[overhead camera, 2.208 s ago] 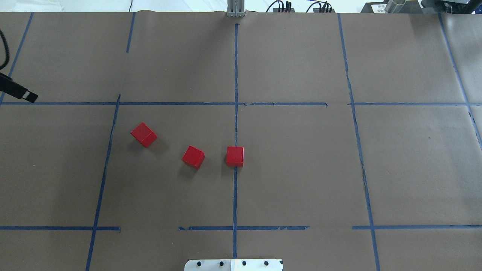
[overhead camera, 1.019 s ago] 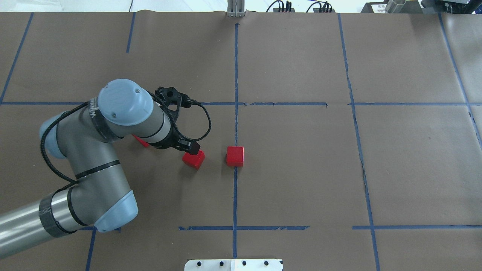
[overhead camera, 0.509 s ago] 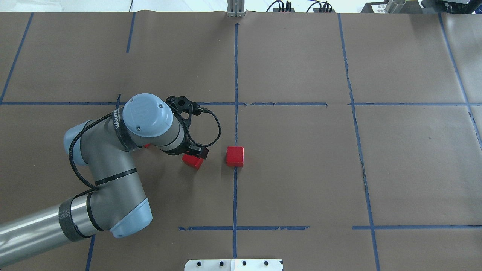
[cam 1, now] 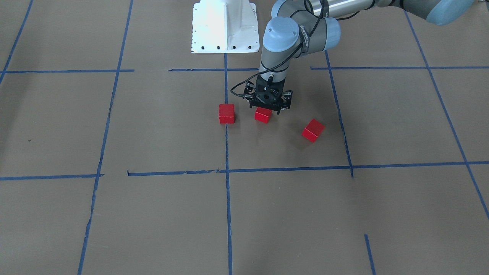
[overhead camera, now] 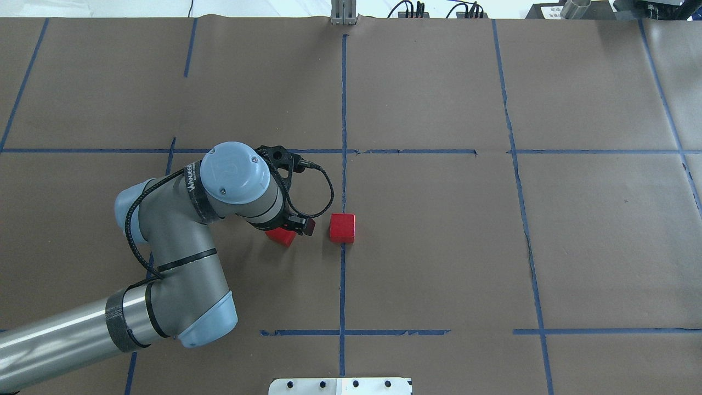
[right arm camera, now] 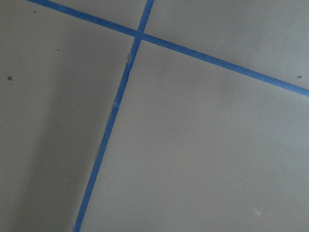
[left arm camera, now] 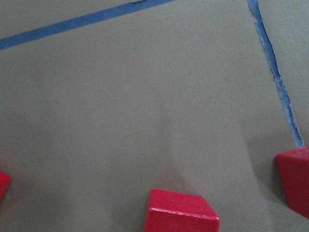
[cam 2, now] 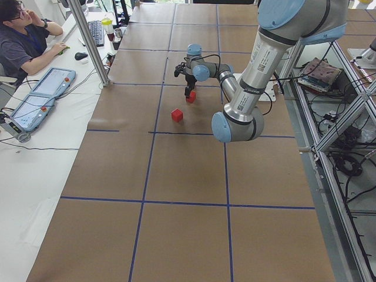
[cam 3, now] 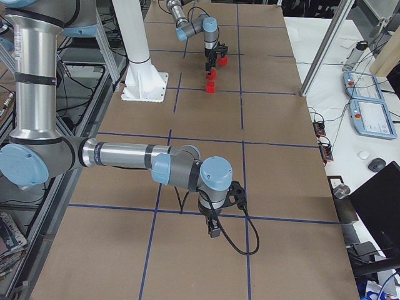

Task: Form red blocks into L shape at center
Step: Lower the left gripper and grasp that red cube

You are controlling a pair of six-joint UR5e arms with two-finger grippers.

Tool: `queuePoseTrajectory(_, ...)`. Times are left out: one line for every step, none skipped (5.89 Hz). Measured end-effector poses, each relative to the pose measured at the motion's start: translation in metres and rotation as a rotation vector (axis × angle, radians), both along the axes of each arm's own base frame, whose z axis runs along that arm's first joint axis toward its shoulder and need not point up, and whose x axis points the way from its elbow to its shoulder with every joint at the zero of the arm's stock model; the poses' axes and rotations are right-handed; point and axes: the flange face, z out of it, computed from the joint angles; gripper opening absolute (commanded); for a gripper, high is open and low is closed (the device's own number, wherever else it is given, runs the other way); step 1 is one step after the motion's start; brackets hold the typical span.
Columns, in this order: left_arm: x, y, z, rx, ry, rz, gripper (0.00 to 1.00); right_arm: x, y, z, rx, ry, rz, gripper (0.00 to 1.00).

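Three red blocks (cam 1: 226, 113) apart in center (cam 1: 172, 126), left pincer (cam 1: 267, 109) above middle block (cam 1: 263, 115)

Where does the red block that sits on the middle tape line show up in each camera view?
Front-facing: block left of left gripper, on the line.
Overhead: block mid-frame, right of that gripper.
Exterior left: not visible; the gripper seems to cover it.
Exterior right: block upper middle, nearest of three.
Left wrist: block cut by right edge.
Right wrist: not in it.
Landmark: center tape line, running under the block.
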Motion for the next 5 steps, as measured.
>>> queuePoseTrajectory(0.006, 0.001, 0.004, -0.008, -0.009, 0.002, 0.99, 0.000, 0.000, 0.001, -0.002, 0.000, 0.000, 1.00)
queuePoseTrajectory(0.013, 0.002, 0.008, -0.014, -0.019, 0.008, 0.94, 0.000, 0.000, 0.002, -0.004, 0.000, 0.000, 1.00)
queuePoseTrajectory(0.017, 0.003, 0.011, -0.015, -0.026, 0.014, 0.81, 0.000, 0.002, 0.003, -0.007, -0.001, -0.001, 1.00)
queuePoseTrajectory(0.020, 0.003, 0.012, -0.014, -0.030, 0.018, 0.52, 0.000, 0.003, 0.005, -0.009, -0.001, -0.001, 1.00)
queuePoseTrajectory(0.021, 0.002, 0.012, -0.016, -0.032, 0.020, 0.28, 0.000, 0.004, 0.005, -0.010, -0.001, -0.001, 1.00)
